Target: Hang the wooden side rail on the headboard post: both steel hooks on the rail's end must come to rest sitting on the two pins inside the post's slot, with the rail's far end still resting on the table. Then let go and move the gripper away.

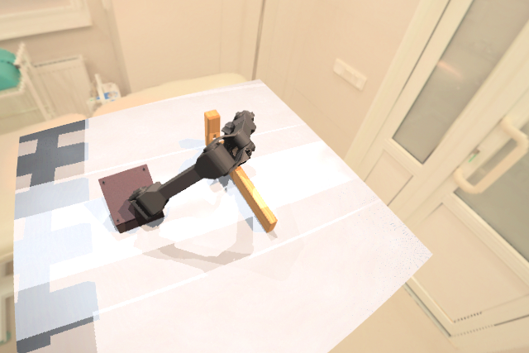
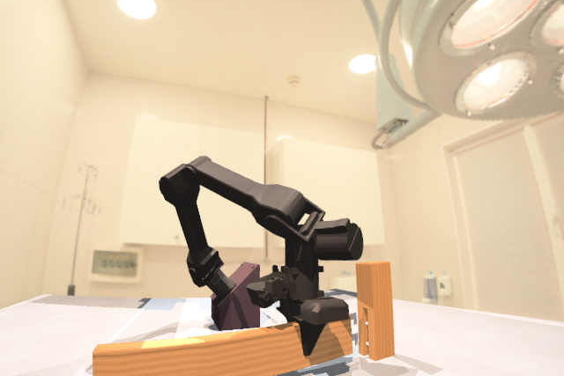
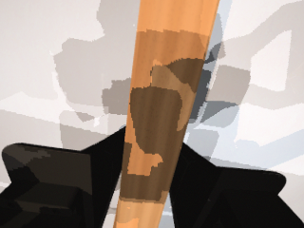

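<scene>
The wooden side rail (image 1: 254,198) (image 2: 204,353) (image 3: 176,19) runs from its far end low at the table to its raised end just short of the headboard post (image 1: 212,125) (image 2: 382,308). My gripper (image 2: 307,344) (image 3: 147,132) is shut on the rail near the raised end, with a finger on each side. In the exterior view, a narrow gap shows between rail and post. Two small pins (image 2: 367,343) show in the upright post's slot. The steel hooks cannot be made out clearly. In the top view, the arm and the gripper hide the rail's raised end.
A dark red block (image 1: 123,191) (image 2: 241,305) with a sloped top stands under the arm's bend, left of the rail in the top view. Patches of shadow and light cross the white table (image 1: 192,306).
</scene>
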Controlling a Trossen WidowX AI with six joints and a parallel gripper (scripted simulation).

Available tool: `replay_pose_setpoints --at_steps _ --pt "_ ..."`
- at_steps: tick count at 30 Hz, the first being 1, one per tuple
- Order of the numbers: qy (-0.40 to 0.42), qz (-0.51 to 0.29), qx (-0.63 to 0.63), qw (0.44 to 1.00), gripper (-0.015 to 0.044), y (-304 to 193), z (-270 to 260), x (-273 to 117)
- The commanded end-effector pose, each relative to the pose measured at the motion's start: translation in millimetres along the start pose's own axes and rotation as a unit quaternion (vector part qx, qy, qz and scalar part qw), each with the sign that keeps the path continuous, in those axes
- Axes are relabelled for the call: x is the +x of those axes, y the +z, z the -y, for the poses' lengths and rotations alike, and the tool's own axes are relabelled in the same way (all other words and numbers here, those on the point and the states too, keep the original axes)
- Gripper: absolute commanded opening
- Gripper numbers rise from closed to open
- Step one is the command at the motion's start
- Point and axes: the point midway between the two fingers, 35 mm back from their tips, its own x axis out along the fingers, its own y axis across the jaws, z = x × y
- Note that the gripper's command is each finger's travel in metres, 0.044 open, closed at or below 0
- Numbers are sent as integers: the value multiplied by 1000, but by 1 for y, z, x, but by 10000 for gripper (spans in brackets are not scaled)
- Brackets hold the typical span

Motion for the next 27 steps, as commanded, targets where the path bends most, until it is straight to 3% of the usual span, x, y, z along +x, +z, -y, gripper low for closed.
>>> replay_pose_setpoints --at_steps 1,27 --pt "5 -2 -2 1000 0 -4 1 -3" --pt "5 -2 -2 1000 0 -7 2 -4"
